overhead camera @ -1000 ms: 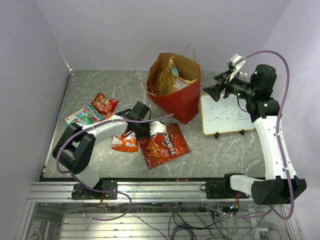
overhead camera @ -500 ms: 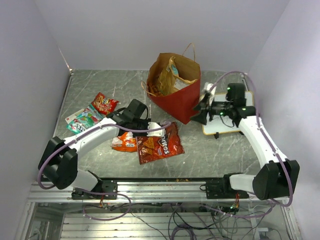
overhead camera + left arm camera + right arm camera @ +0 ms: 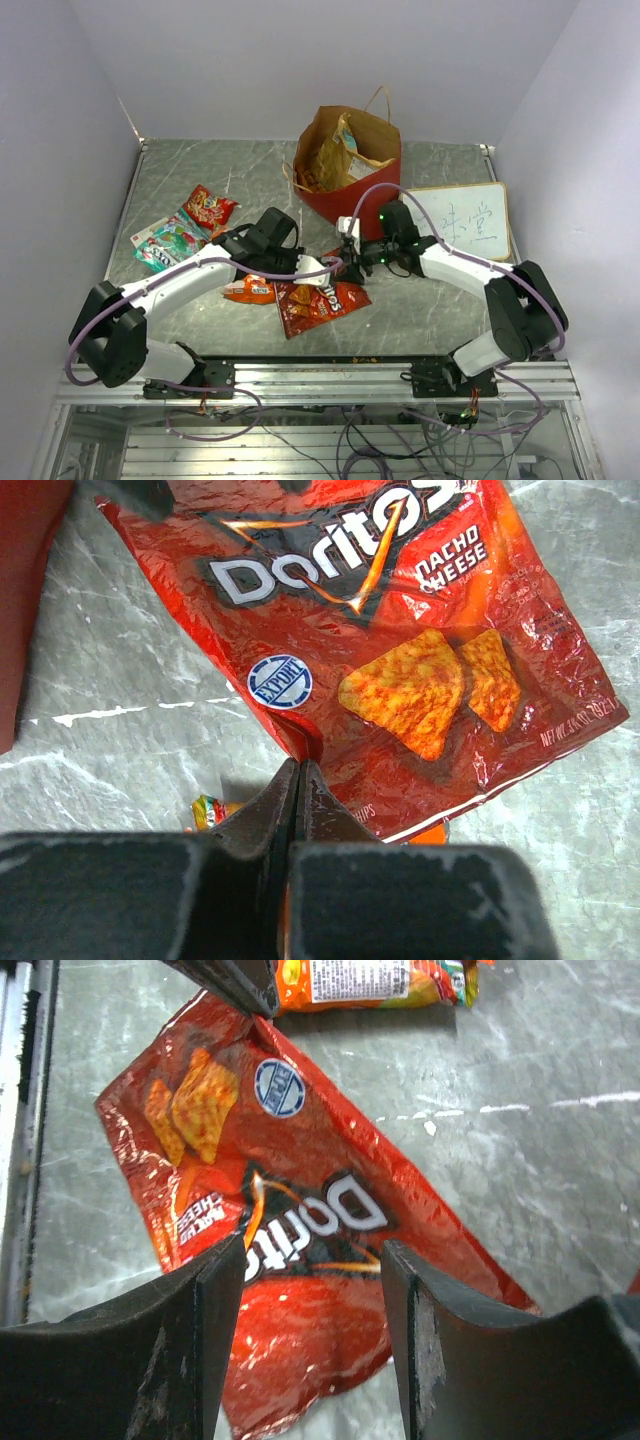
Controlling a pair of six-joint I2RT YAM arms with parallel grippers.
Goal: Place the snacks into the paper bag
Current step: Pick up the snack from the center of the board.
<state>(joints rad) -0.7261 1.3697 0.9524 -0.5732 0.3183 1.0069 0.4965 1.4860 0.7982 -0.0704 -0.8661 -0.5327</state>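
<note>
Both arms, the left arm [image 3: 185, 275] and the right arm [image 3: 455, 268], wear smooth white shells between chunky black joint housings, and a thin lilac cable [image 3: 378, 186] loops along each. Small green lights [image 3: 384, 216] glow on a black joint near the frame's centre. The left gripper [image 3: 298, 770] has matte black fingers tapering to thin wedges; the right gripper [image 3: 312, 1250] shows broader ones — grainy black slabs with scuffed grey edges.

The right gripper [image 3: 352, 263] is being brought down from the upper right of the frame to the centre, its jaws spread over the Doritos bag [image 3: 318, 303]. The bag is being held in place by the left gripper [image 3: 322, 269].
</note>
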